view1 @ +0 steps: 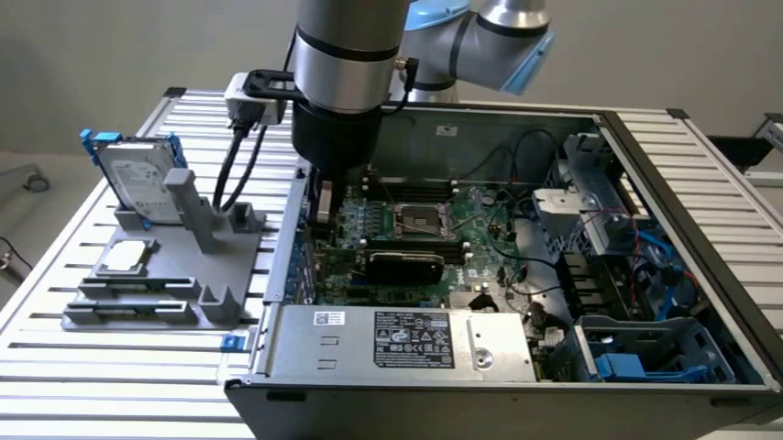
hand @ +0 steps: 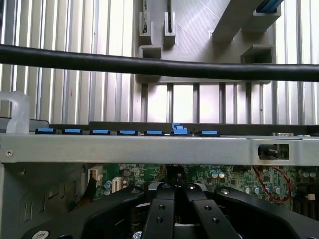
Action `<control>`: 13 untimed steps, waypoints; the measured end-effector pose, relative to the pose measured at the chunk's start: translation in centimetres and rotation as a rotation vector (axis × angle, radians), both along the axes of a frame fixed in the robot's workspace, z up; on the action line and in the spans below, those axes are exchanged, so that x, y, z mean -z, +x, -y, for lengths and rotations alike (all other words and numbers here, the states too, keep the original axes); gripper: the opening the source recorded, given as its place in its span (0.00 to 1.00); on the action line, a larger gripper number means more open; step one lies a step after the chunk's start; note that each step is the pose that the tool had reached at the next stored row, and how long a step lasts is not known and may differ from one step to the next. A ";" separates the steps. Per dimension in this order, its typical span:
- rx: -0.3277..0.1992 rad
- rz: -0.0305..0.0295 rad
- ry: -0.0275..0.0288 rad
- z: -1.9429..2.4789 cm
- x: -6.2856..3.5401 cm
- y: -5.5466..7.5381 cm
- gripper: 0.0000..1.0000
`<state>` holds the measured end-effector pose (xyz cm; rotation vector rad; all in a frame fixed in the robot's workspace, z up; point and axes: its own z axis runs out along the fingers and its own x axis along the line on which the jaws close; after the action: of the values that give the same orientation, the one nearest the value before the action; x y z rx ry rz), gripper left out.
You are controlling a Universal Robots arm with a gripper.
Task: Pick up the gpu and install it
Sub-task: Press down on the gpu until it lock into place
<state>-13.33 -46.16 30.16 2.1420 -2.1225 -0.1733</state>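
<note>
The gpu (view1: 404,266) stands on edge on the large green motherboard (view1: 490,229) inside the open computer case, its black rounded shroud facing the camera. My gripper (view1: 325,206) hangs just inside the case wall on the exterior view's left, a short way from the gpu and apart from it. In the wrist view the black fingers (hand: 160,211) are pressed together, so the gripper (hand: 174,188) is shut, and I see nothing held between them. Beyond them lie green board parts and the grey case wall (hand: 149,149).
A grey holder (view1: 159,275) on the slatted table carries a silver hard drive in a blue frame (view1: 137,174) and a small silver square part (view1: 127,258). A black cable (hand: 159,67) crosses the wrist view. The power supply (view1: 404,341) and blue drive bays (view1: 648,357) crowd the case.
</note>
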 end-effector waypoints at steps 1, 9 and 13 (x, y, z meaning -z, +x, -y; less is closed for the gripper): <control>0.000 -0.0006 0.0001 0.00 0.00 0.0 0.11; 0.007 -0.0044 -0.0002 -0.14 -0.03 0.0 0.11; 0.013 -0.0056 -0.0003 -0.18 -0.03 0.0 0.11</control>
<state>-13.32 -45.98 30.19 2.1255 -2.1336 -0.1800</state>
